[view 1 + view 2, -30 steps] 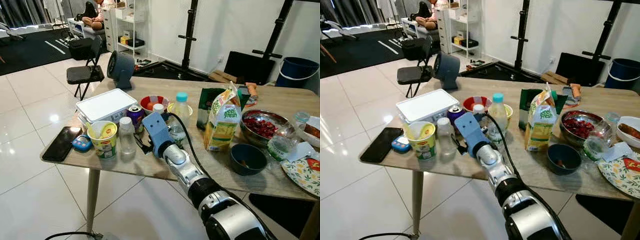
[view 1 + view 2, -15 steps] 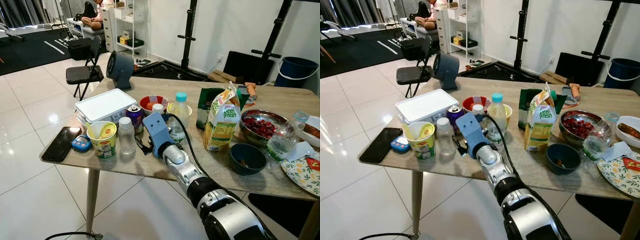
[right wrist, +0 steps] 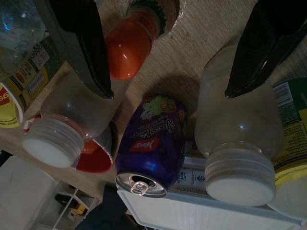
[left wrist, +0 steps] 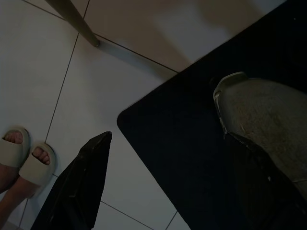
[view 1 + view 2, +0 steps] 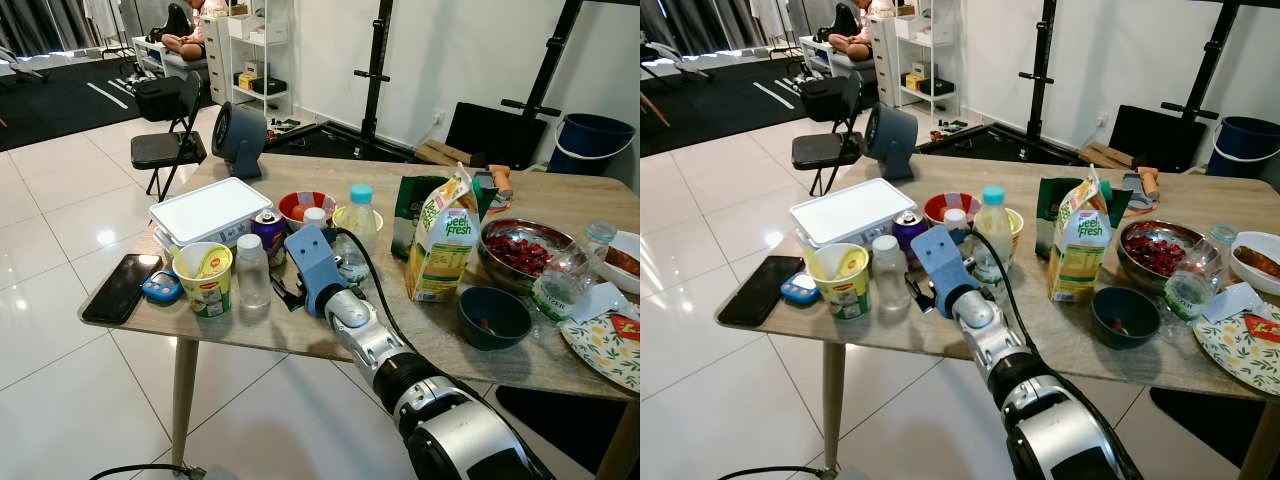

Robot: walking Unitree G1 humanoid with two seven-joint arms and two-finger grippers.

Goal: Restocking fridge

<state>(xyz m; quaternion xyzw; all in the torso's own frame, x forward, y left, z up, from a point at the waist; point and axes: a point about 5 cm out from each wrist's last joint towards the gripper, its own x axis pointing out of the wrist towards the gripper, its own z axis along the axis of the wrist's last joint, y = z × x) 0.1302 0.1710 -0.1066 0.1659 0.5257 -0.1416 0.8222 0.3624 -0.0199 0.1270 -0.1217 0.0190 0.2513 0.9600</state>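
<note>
Standing on the tabletop [image 5: 300, 335], the purple can [image 3: 152, 143] sits between two small white-capped bottles, one [image 3: 240, 153] on each side, just in front of the white lidded box [image 5: 210, 210]. Right gripper [image 3: 168, 57] hovers near the can, its fingers [image 3: 84, 43] spread wide and released, grasping nothing. Left gripper [image 4: 168, 191] hangs over the floor beside a dark mat [image 4: 192, 143], fingers parted.

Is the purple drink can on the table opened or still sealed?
Opened: the purple can stands upright, and there is a dark mouth hole by the pull tab in its lid.
</note>
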